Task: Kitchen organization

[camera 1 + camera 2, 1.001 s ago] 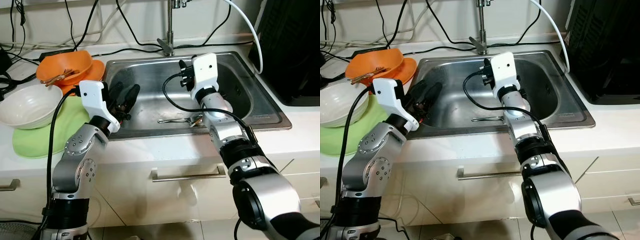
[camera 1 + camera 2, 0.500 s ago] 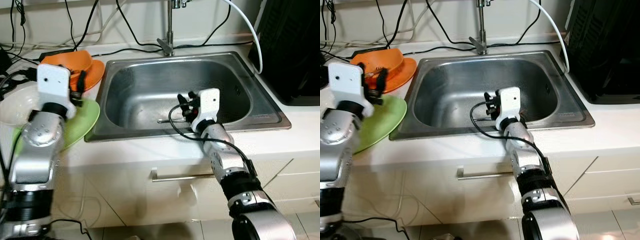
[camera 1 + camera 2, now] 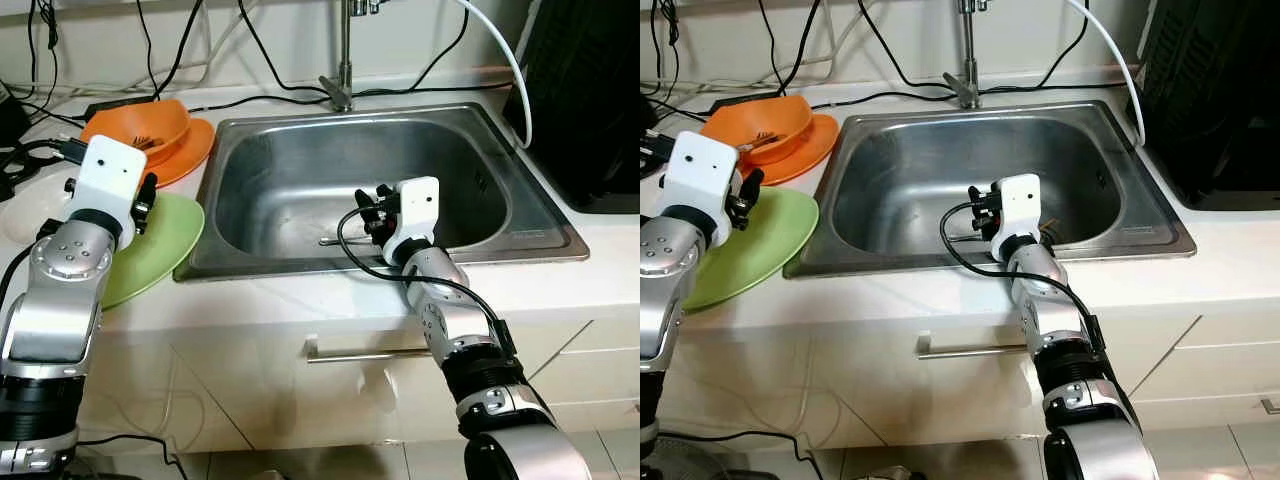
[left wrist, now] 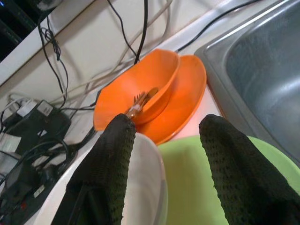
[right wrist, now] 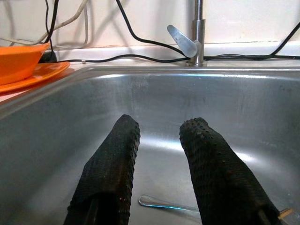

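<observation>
An orange bowl holding utensils sits on an orange plate, left of the steel sink. A green plate lies at the sink's left rim, with a white bowl beside it, partly behind my left arm. My left gripper is open above the white bowl and green plate, holding nothing. A metal spoon lies on the sink floor. My right gripper hangs open low inside the sink, just above the spoon and not touching it.
The faucet stands behind the sink with a white hose curving right. Black cables and chargers crowd the back left counter. A black appliance fills the right side. A drawer handle runs below the counter edge.
Over the second my left arm swung out of the sink to the left, above the green plate and white bowl. My right gripper dropped low toward the sink's front. Since half a second ago, little changed.
</observation>
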`<state>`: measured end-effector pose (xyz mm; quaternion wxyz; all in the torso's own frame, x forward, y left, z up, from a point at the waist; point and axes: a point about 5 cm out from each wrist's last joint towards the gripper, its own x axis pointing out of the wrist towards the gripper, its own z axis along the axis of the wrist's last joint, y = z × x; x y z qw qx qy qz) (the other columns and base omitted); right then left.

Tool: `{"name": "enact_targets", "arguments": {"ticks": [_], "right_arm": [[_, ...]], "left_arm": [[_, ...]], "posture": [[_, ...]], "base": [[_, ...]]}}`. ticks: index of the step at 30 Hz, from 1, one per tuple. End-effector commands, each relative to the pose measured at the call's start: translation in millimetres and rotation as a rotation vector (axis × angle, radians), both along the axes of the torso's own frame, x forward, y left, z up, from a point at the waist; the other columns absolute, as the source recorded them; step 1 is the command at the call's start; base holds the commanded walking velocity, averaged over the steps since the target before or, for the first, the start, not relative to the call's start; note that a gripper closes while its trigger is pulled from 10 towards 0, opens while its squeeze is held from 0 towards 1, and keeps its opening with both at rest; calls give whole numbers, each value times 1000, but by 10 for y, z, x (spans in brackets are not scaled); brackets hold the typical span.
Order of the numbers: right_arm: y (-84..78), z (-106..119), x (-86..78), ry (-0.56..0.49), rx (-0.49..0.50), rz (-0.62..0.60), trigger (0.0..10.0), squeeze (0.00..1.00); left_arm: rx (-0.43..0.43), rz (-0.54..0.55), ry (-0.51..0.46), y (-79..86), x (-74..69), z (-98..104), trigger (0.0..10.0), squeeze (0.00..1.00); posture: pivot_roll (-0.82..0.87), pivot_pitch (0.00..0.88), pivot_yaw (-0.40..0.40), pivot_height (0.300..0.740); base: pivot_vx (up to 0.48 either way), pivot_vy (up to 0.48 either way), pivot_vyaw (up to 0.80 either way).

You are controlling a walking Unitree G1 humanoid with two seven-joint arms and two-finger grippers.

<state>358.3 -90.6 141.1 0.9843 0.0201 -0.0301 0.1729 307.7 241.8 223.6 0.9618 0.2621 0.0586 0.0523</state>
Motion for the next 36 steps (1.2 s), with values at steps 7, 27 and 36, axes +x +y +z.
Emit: {"name": "enact_targets", "arguments": {"ticks": [7, 27, 36], "right_arm": [[70, -45, -11, 33, 4, 13, 10000, 0], [95, -53, -18, 29, 6, 9, 10000, 0], [115, -64, -29, 30, 7, 12, 10000, 0]], "left_arm": [[61, 114, 92, 45, -129, 26, 10000, 0], [87, 220, 244, 248, -185, -280, 10000, 0], [125, 234, 295, 312, -151, -369, 10000, 0]], "posture": [[246, 49, 109, 740], [244, 51, 113, 740], [239, 49, 117, 740]], "base": [[0, 0, 0], [0, 0, 0], [0, 0, 0]]}}
